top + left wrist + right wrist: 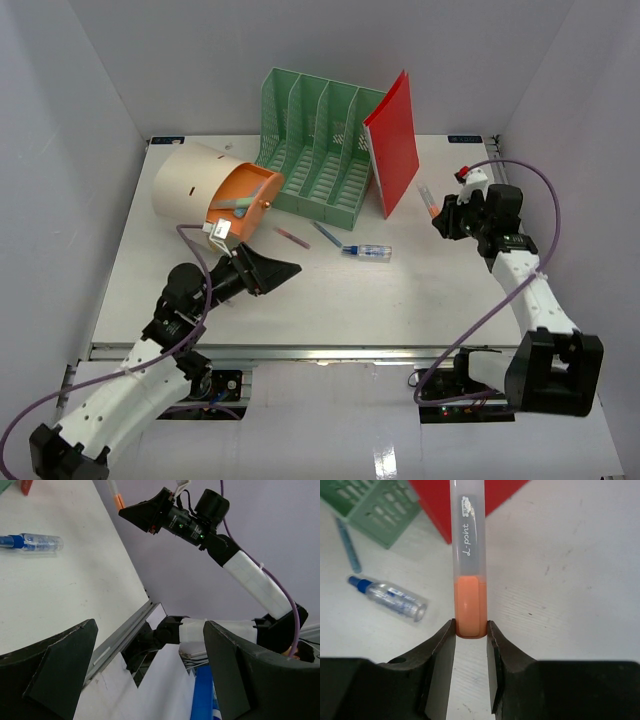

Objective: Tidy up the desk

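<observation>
Top view, right pincer: my right pincer [437, 215] is clamped on the orange end of a pen [426, 198], above the right part of the desk [400, 300] and just beside the red folder [393, 140].
Top view, left pincer: my left pincer [270, 270] stands wide apart with nothing in it, high over the desk, with the beige cylinder [190, 185] close beyond it.
Top view, the relation that matters: the cylinder lies on its side far across the desk from my right pincer, its orange face towards my left one. I judge the pen belongs there or in the green rack [315, 140], and the rack is the nearer from the right.
Top view, loose items: a pink pen [292, 238], a blue pen [326, 235] and a clear tube [367, 251] lie between my two pincers.
Left wrist view: my fingers [60, 680] are spread. Past them are the desk's rail edge [122, 632], the clear tube [35, 542] and my right pincer [135, 512] carrying the pen [116, 495]. The cylinder is out of sight here.
Right wrist view, grip: my right pincer [470, 650] nips the orange end only. The pen [468, 555] runs straight out from the jaws towards the red folder [435, 500].
Right wrist view, extra: only here does the printing on the barrel show. The desk [570, 580] lies below.
Not shown: whether the pen's far tip touches anything.
</observation>
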